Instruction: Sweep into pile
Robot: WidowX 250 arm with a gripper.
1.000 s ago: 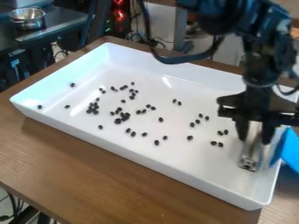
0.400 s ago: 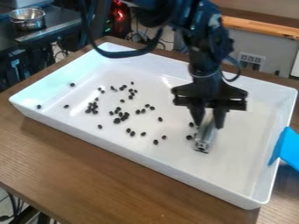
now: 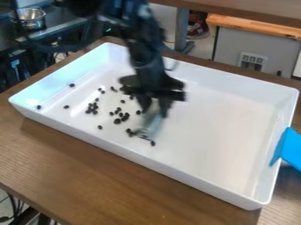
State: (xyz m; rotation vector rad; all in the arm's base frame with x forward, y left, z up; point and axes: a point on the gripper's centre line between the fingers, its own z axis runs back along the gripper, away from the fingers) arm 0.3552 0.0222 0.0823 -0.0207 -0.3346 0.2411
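My gripper (image 3: 154, 107) hangs over the middle-left of the white tray (image 3: 217, 127), shut on a metallic bar-like tool (image 3: 154, 125) whose lower end is at the tray floor. Small black beans (image 3: 117, 121) lie scattered over the tray's left half, densest just left of the tool. Several sit right at the tool's lower edge, with one bean (image 3: 153, 143) at its lower right. A few single beans are spread toward the left wall, such as one bean (image 3: 38, 107) near the left corner. The arm hides part of the tray behind it.
A blue object (image 3: 288, 149) rests against the tray's right rim. The tray stands on a brown wooden table (image 3: 88, 176). Behind at the upper left is a metal pot (image 3: 29, 18) on a dark surface.
The gripper has moved left across the tray with the tool, from the right end. Beans that lay at the right and centre are now gathered by the tool's lower edge.
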